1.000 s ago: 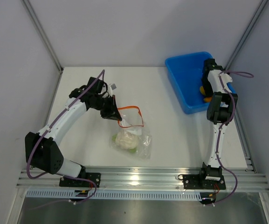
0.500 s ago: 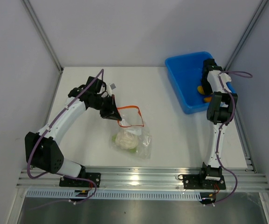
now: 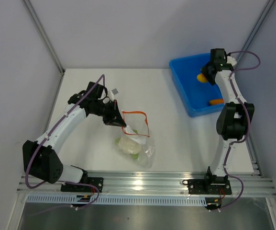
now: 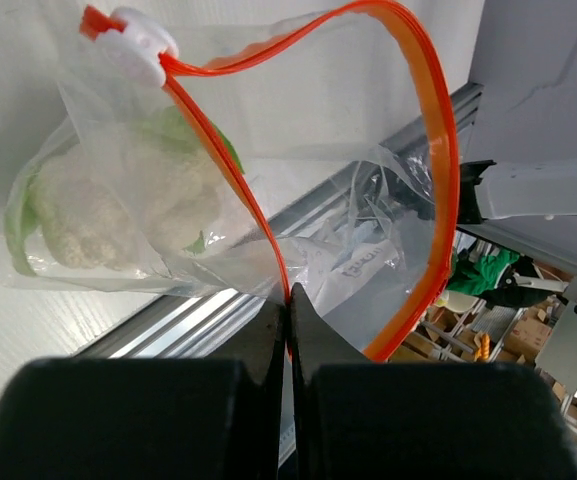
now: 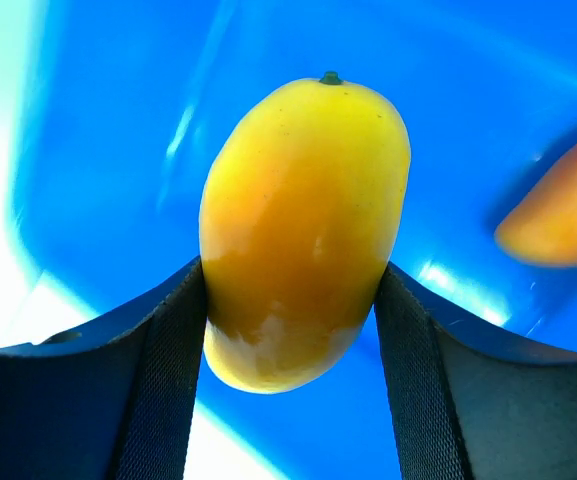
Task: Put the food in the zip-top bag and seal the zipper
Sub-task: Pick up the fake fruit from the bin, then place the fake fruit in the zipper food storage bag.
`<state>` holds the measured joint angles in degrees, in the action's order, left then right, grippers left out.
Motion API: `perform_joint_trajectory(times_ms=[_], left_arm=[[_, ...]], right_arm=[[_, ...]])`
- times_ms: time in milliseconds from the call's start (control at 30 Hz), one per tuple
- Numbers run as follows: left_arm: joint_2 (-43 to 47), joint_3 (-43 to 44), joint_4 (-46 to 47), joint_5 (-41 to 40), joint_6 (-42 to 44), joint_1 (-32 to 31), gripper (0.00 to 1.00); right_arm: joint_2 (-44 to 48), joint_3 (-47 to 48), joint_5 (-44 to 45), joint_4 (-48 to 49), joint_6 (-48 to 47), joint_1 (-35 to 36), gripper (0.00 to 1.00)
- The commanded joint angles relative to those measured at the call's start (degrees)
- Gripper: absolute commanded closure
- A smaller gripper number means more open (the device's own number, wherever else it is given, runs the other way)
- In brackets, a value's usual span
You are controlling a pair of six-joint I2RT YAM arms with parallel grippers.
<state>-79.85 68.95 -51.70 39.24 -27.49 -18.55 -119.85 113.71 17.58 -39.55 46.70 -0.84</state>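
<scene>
The clear zip-top bag [image 3: 145, 146] lies at mid-table with its mouth held up and open. My left gripper [image 3: 117, 120] is shut on the orange-red zipper [image 3: 146, 123] at the mouth's left edge. In the left wrist view its closed jaws [image 4: 288, 300] pinch the zipper [image 4: 438, 150], and the white slider [image 4: 138, 45] sits at one end. The white-and-green cauliflower piece [image 3: 127, 145] [image 4: 98, 210] is inside the bag. My right gripper [image 3: 205, 76] [image 5: 290, 275] is shut on the yellow-orange piece [image 5: 303, 220] [image 3: 201, 77], above the blue bin.
The blue bin [image 3: 185, 72] [image 5: 98, 150] stands at the back right of the table. A red-orange piece [image 3: 216, 101] [image 5: 558, 210] lies in its near right corner. Grey walls close in the left, back and right sides, and a metal rail runs along the near edge.
My right gripper has closed on the yellow-orange piece and risen toward the back of the bin with it. My left gripper has barely moved, and the bag mouth is about as open as before.
</scene>
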Motion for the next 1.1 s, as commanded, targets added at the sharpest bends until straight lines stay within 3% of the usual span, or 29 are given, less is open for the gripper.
perform_joint_trajectory(times_ms=[0, 100, 333, 400, 600, 1067], left_arm=[[3.74, -0.39, 1.51, 4.17, -3.45, 0.27, 0.99], [4.97, -0.92, 1.61, 4.09, -5.03, 0.26, 0.99], [9.97, -3.72, 5.46, 2.77, -10.12, -0.35, 0.99], [10.68, -4.43, 6.08, 2.42, -10.83, -0.87, 0.99], [13.93, -7.77, 7.05, 1.01, -12.50, -1.76, 0.99], [17.36, -8.22, 4.24, -0.92, -13.82, -3.25, 0.99]], right_arm=[[9.62, -7.69, -7.46, 7.11, -8.54, 4.17, 0.86], [16.91, -14.12, -12.38, 9.49, -12.85, 7.86, 0.86], [33.25, -25.54, -32.76, 12.91, -21.46, 15.69, 0.85], [35.73, -27.57, -41.38, 13.01, -23.05, 18.14, 0.84], [41.01, -29.51, -50.44, 10.47, -26.39, 28.15, 0.83], [41.72, -35.57, -48.70, 8.71, -28.68, 44.69, 0.82]])
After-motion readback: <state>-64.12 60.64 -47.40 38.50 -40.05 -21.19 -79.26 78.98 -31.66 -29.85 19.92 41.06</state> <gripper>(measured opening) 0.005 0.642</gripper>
